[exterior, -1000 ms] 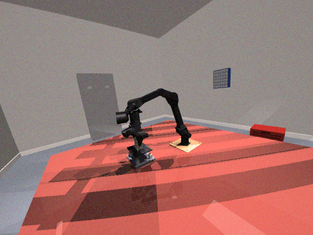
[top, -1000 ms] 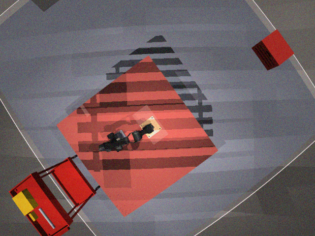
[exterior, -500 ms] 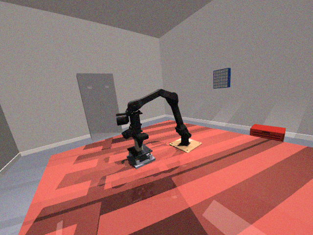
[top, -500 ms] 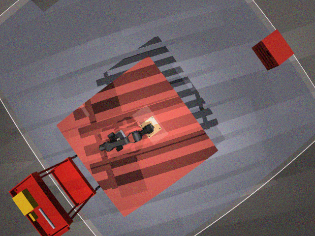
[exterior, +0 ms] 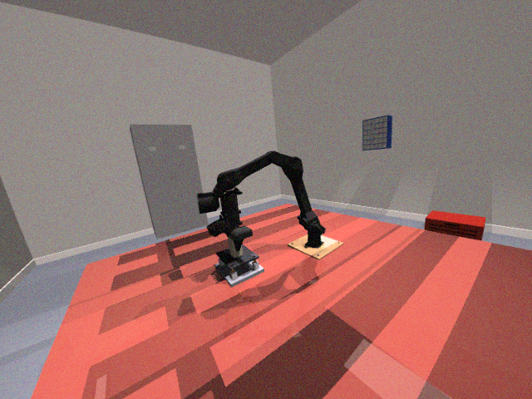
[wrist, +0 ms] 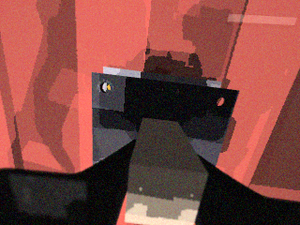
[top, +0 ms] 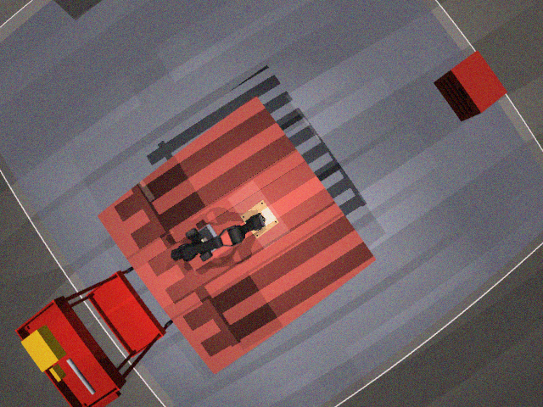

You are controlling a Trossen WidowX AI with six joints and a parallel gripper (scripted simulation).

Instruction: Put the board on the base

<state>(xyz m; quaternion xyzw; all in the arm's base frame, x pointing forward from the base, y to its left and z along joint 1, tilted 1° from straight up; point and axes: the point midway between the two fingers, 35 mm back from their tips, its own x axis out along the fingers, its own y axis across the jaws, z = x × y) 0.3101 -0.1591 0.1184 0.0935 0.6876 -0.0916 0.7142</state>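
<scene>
My gripper (exterior: 238, 246) (wrist: 158, 146) is shut on the square grey handle (wrist: 159, 141) of the flat black board (exterior: 248, 258) (wrist: 108, 105). The board is over the grey base (exterior: 250, 275) (wrist: 121, 72), handle side up, close to the post tops. Whether it touches them I cannot tell. In the wrist view, a gold pin (wrist: 109, 87) shows in the far left hole, while the far right hole (wrist: 220, 101) shows red and no pin. The base's far edge sticks out past the board. The near holes are hidden. In the top view the arm mostly hides the board and base (top: 211, 231).
The arm stands on a light wooden plate (top: 272, 228) (exterior: 331, 248) beside the base and arches over to the board. Striped shadows cross the red table top (top: 263, 267) (exterior: 193, 343). A red cart (top: 126, 313) stands beyond the table's edge, and a red box (top: 480, 80) (exterior: 455, 219) stands farther off.
</scene>
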